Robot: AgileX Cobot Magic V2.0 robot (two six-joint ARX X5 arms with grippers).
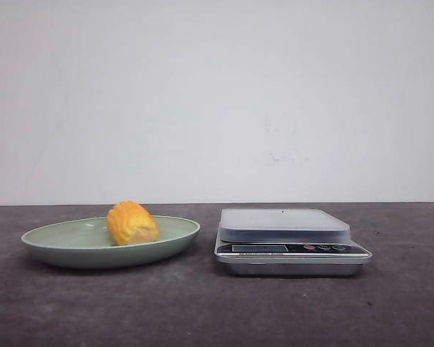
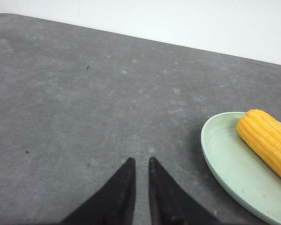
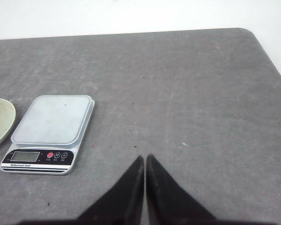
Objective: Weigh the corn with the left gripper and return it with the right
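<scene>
**A:** What sits on the surface (image 1: 202,311), counted out?

**B:** Three things. One corn (image 1: 132,223), one green dish (image 1: 72,249), one kitchen scale (image 1: 292,241). The front view shows no arm at all.

**A:** Where is the corn?

**B:** It lies on its side in the dish, a little toward three o'clock of the dish's middle, with a cut end turned to the camera. It rests on the dish floor, touching nothing else.

**A:** And the scale?

**B:** At three o'clock from the dish, just beside it, with a narrow strip of bare grey surface between the two rims. It has one pale weighing platform on top, with nothing on it, and one display strip on its near face. Next to the display I count three small round buttons, one of them red.

**A:** The left gripper (image 2: 141,161)?

**B:** Its wrist camera shows two black tapered fingers, tips nearly together with only a thin slit between them, holding nothing. They hang over bare surface. The dish and the corn show at the edge of that picture, well apart from the tips.

**A:** The right gripper (image 3: 144,157)?

**B:** Also two black fingers, the jaws together, tips all but touching and nothing in them. They are over bare surface; the scale is well apart from them, and a sliver of the dish shows beyond the scale.
</scene>
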